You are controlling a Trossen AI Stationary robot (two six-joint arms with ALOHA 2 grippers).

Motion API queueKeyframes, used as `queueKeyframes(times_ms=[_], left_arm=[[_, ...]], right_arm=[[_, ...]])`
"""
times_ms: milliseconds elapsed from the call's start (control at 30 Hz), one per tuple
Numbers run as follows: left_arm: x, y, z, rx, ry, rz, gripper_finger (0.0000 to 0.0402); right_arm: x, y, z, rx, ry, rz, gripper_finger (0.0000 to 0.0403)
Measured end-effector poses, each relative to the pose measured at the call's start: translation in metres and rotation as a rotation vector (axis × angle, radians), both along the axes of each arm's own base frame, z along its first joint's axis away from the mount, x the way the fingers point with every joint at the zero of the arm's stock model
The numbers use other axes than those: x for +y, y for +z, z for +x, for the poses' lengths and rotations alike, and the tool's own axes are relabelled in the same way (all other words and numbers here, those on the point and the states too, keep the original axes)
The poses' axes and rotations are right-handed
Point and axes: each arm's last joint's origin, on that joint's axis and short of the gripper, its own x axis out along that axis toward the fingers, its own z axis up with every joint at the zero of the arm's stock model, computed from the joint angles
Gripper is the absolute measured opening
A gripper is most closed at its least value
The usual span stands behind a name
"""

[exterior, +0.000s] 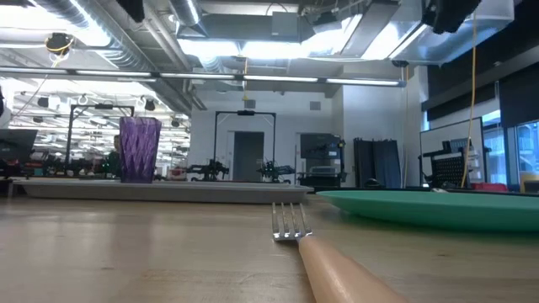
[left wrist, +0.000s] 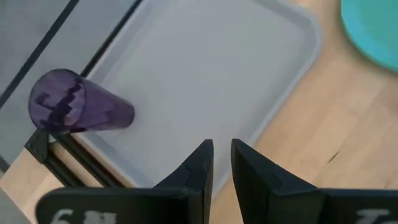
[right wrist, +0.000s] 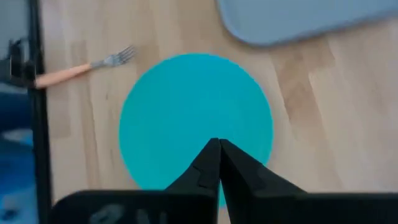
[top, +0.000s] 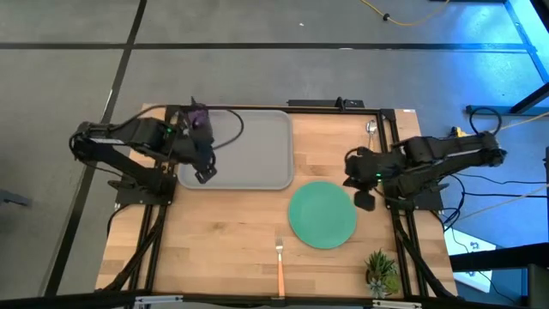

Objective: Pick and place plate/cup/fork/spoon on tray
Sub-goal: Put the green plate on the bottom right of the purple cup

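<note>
The purple cup (top: pixel 199 118) stands upright on its base in the far left corner of the grey tray (top: pixel 249 163); it also shows in the left wrist view (left wrist: pixel 68 102) and the low view (exterior: pixel 139 150). My left gripper (top: pixel 204 176) hangs over the tray's near left edge, open by a narrow gap (left wrist: pixel 222 155) and empty. The teal plate (top: pixel 322 215) lies flat on the table to the right of the tray. My right gripper (top: pixel 365 202) is shut (right wrist: pixel 217 149) and empty above the plate's right edge. The fork (top: pixel 280 257) lies near the front edge. The spoon (top: pixel 371 129) lies at the far right.
A small potted plant (top: pixel 380 270) stands at the near right corner. The tray's middle and right part (left wrist: pixel 205 74) is bare. Bare wood lies in front of the tray, left of the fork. Black frame rails run along the table's sides.
</note>
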Motion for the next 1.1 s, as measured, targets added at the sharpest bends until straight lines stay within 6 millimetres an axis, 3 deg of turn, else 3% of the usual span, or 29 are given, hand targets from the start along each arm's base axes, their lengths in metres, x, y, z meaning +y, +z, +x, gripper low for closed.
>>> queueKeyframes(times_ms=[167,433,733,1100], left_arm=[[-0.009,-0.012,0.005,0.016,-0.067,0.028,0.005],[-0.016,-0.01,0.002,0.001,-0.117,0.083,0.005],[-0.016,-0.004,-0.008,-0.042,-0.128,0.077,0.005],[-0.015,-0.001,-0.01,-0.074,-0.125,0.068,0.005]], right_arm=[[-0.007,0.008,0.03,0.063,-0.231,0.091,0.0014],[-0.015,-0.016,0.063,0.202,-0.177,0.039,0.0014],[-0.031,-0.043,0.087,0.319,-0.325,0.062,0.0049],[-0.045,-0.065,0.102,0.404,-0.35,0.085,0.0044]])
